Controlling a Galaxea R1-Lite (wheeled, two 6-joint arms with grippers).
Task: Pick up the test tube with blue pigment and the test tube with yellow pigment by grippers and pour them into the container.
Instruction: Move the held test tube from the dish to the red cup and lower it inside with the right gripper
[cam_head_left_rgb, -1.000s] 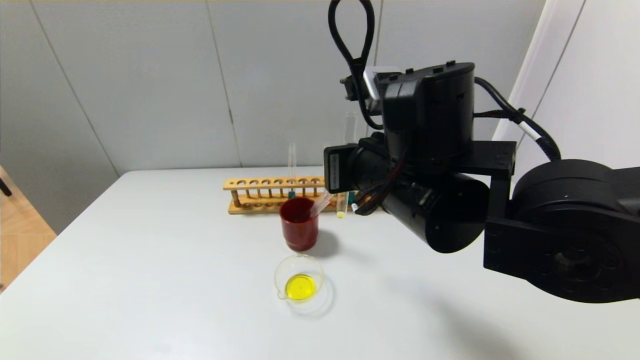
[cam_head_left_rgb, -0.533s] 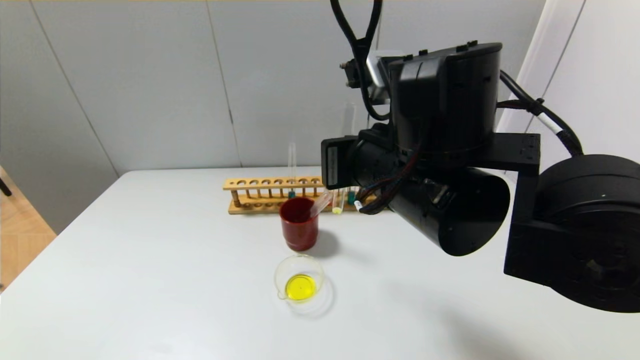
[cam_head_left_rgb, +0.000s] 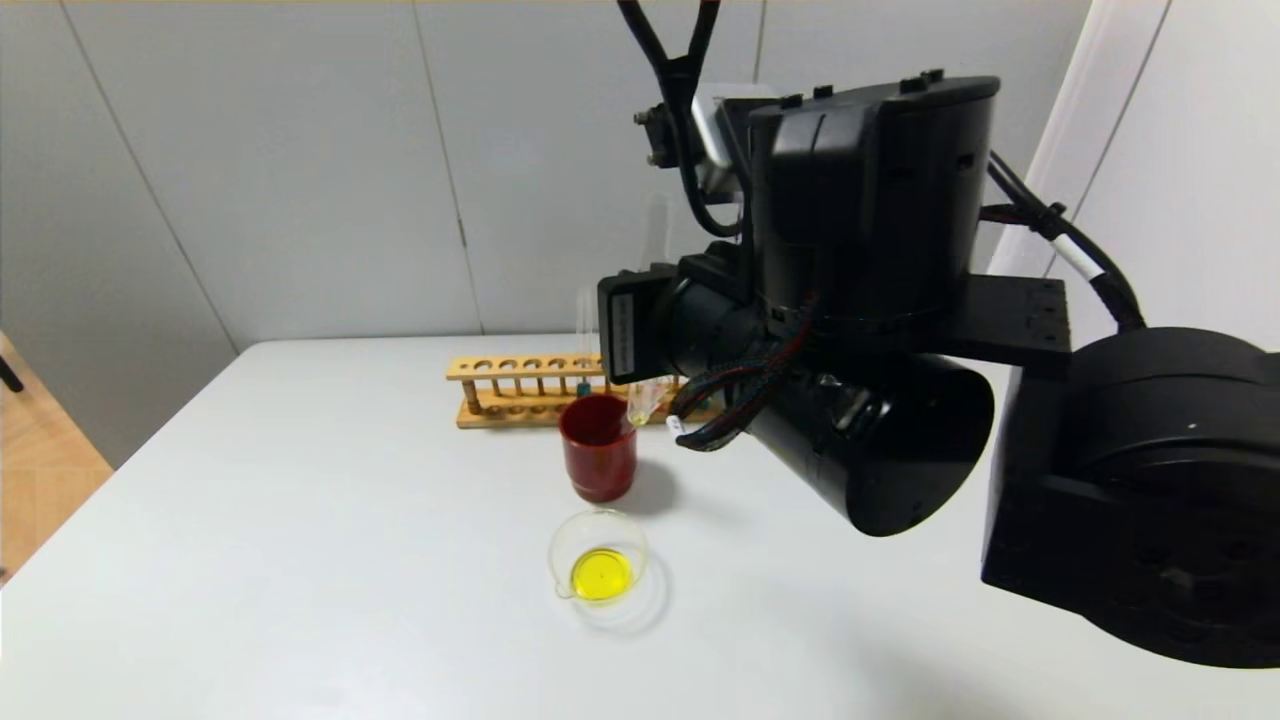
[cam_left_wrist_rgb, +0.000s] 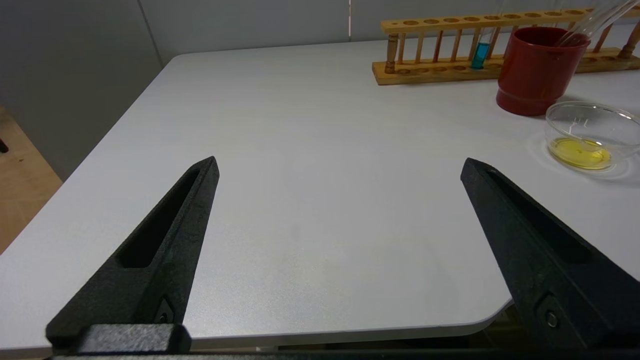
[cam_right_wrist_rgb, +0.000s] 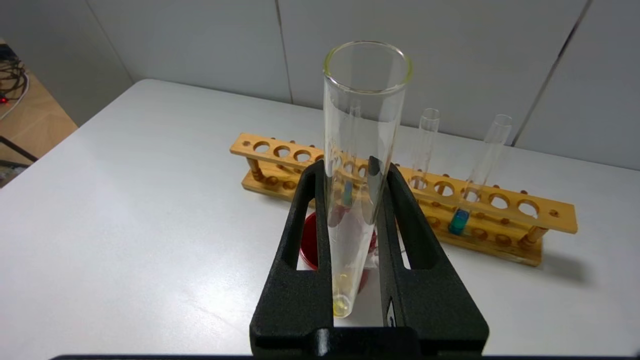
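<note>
The right gripper (cam_right_wrist_rgb: 352, 200) is clamped on the test tube with yellow pigment (cam_right_wrist_rgb: 357, 165), its 2 black fingers (cam_right_wrist_rgb: 300, 235) pressed against the glass on either side. The tube stands nearly upright in the grip, open mouth up, with only a small yellow trace showing at its rounded bottom. Just below and past the fingertips sits the red cup (cam_right_wrist_rgb: 312, 245), partly hidden by the gripper. Farther beyond is the wooden rack (cam_right_wrist_rgb: 510, 210), where the test tube with blue pigment (cam_right_wrist_rgb: 475, 175) leans in a hole off to one side of the gripper, with another clear tube (cam_right_wrist_rgb: 424, 145) beside it.

In the head view the right arm hangs above the white table (cam_head_left_rgb: 300, 560), the tube's tip near the cup's rim (cam_head_left_rgb: 597, 405). The container (cam_head_left_rgb: 598, 560), holding a yellow pool, lies nearer the robot than the cup, well below the gripper and apart from it.

The left gripper (cam_left_wrist_rgb: 340, 167) is parked low over the table's near edge, its 2 fingers spread wide with nothing between them; the container (cam_left_wrist_rgb: 590, 132) and cup (cam_left_wrist_rgb: 535, 70) lie ahead of it, off to one side.
</note>
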